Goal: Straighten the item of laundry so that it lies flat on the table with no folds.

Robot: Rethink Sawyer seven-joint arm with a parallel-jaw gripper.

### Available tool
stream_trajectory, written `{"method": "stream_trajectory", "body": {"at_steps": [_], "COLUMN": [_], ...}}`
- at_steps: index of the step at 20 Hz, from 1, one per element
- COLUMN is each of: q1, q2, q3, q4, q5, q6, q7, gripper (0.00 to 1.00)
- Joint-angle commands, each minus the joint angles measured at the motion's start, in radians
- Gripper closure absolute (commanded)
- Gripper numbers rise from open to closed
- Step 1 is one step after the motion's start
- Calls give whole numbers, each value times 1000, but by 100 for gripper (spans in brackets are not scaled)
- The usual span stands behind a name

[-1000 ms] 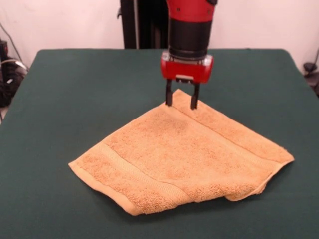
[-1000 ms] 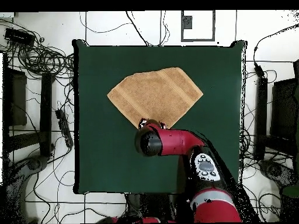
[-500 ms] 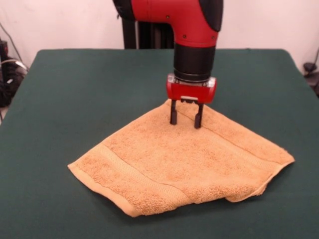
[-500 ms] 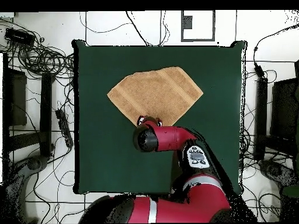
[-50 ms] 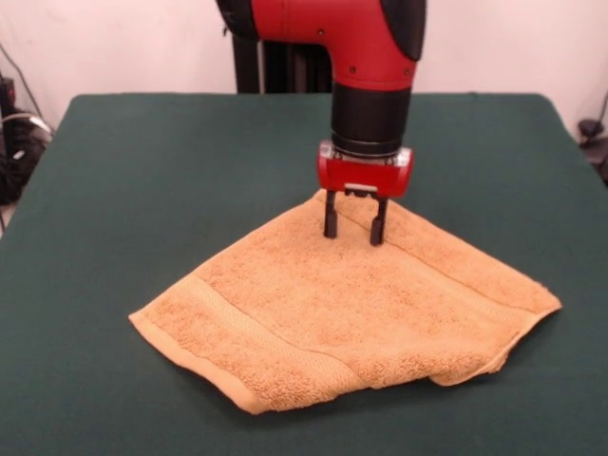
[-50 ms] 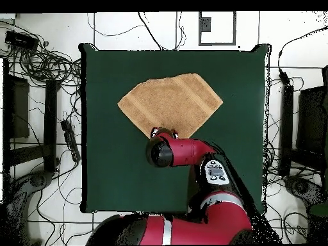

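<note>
Front view: the small orange-tan terry towel (image 5: 356,309) lies folded over on the dark green cloth-covered tabletop (image 5: 142,190), its doubled edge along the near right side. The red-and-black arm's pincer (image 5: 353,229) stands upright over the towel's far corner, prongs spread apart, their tips at the cloth.

Nubbly matt terry towel (image 5: 351,309) on matt cloth table (image 5: 142,180); glossy plastic arm (image 5: 332,33)
</note>
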Motion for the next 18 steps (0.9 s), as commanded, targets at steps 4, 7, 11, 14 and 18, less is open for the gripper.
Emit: {"method": "stream_trajectory", "body": {"at_steps": [4,7,11,14,18], "q1": [-76,-74,-55,-54,-58], "q2": [198,169,131,115,112], "q3": [90,76,51,49,45], "q4": [35,102,165,201,247], "q5": [-91,-105,-105,-105,-103], "q6": [-92,-107,-106,-98,-122], "q7": [63,83,106,107,116], "gripper": [0,0,0,0,0]}}
